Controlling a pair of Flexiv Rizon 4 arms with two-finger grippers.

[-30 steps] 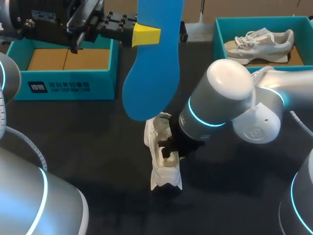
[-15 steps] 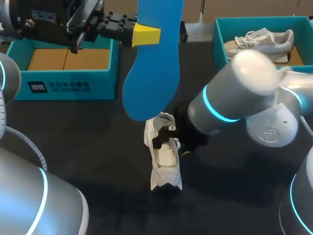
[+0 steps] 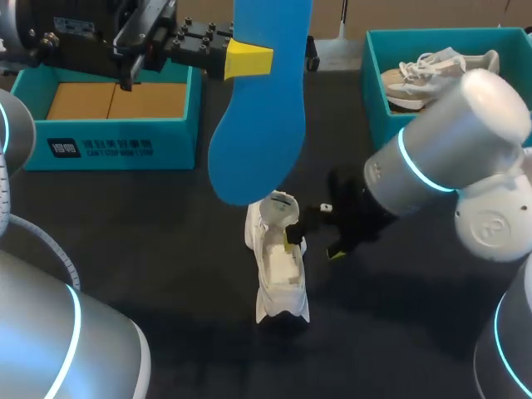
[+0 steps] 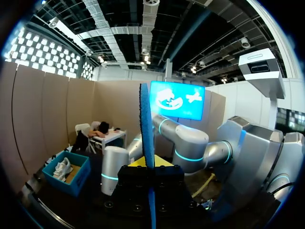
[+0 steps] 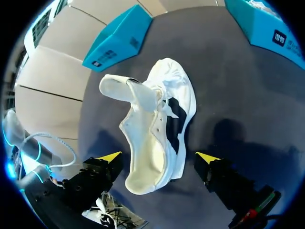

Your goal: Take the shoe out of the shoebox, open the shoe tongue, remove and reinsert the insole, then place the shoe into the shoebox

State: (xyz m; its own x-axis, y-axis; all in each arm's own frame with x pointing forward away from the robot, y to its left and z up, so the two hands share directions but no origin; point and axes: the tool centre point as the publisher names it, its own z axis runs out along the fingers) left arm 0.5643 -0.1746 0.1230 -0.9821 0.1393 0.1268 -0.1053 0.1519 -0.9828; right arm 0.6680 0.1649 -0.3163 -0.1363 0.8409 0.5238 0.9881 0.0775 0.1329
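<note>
Mid-table, shoe (image 3: pixel 278 258) sits on the dark top w/ tongue (image 5: pixel 125 90) pulled up, between L box (image 3: pixel 108 145) and R box (image 3: pixel 371 83), in neither. R gripper (image 3: pixel 312 247) at its opening, fingers spread wide either side of shoe. L gripper (image 3: pixel 245 60) up high, clamped on blue insole (image 3: pixel 258 125) hanging above shoe.
</note>
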